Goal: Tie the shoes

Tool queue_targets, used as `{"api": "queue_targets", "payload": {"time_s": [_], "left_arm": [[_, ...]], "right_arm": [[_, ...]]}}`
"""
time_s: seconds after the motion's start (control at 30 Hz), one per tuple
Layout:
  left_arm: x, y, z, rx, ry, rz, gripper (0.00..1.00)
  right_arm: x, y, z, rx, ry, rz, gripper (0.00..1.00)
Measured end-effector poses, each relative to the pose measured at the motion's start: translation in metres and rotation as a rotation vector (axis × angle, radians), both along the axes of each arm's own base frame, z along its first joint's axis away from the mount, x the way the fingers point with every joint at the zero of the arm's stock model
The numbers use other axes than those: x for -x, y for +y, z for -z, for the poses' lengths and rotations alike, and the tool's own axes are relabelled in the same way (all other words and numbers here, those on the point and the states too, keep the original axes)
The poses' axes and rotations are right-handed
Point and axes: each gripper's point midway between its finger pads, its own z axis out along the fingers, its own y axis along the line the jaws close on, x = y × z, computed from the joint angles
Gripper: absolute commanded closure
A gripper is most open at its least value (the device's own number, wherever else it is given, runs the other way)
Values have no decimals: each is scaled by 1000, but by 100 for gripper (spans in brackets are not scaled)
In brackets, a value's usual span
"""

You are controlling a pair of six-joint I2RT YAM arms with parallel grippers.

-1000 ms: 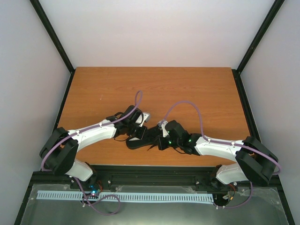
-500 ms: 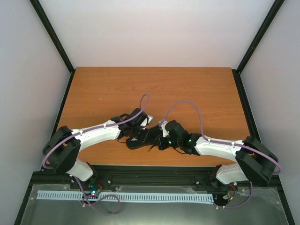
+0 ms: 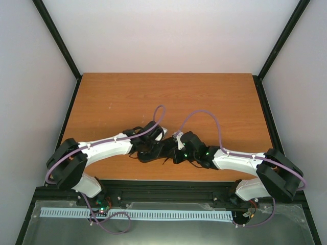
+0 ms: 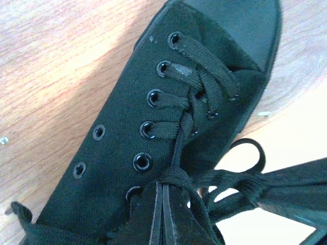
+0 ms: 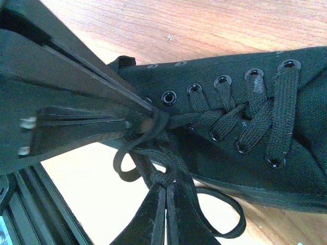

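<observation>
Tabletop (image 3: 204, 97) — shoe (image 4: 117, 127); laces (image 4: 202, 87) in both hands (image 4: 162, 194) (image 5: 166, 196)

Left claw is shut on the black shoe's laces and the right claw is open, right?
No. The right claw is shut on the laces too, as the right wrist view shows. The left claw is indeed shut on the laces of the black shoe.
</observation>
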Motion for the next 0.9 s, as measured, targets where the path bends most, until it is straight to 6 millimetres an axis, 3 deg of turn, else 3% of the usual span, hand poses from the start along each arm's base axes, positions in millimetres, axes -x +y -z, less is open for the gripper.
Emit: {"api": "queue_targets", "payload": {"time_s": [0.33, 0.57, 0.9], "left_arm": [[4, -10, -50, 180, -35, -34, 99], [2, -4, -46, 180, -12, -73, 99], [-11, 29, -38, 194, 19, -187, 99]], "right_arm": [[-1, -1, 0, 2, 1, 8, 97], [-4, -4, -2, 0, -3, 22, 97], [-9, -9, -9, -12, -8, 48, 97]]}}
